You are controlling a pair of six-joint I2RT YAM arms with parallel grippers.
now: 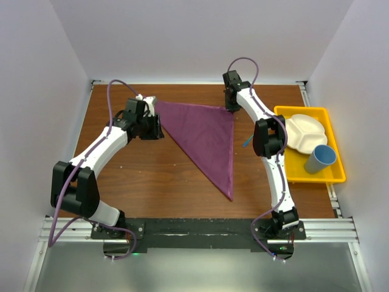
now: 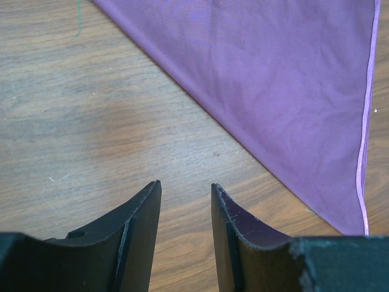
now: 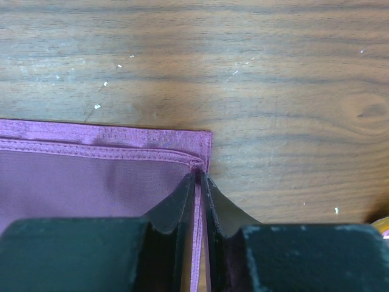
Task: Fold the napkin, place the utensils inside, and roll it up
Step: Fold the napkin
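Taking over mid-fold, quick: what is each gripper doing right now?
Left gripper: open, empty, beside the plum-purple cloth napkin.
Right gripper: closed, pinching that napkin's hemmed corner.

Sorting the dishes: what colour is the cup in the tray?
The cup is blue; top view.
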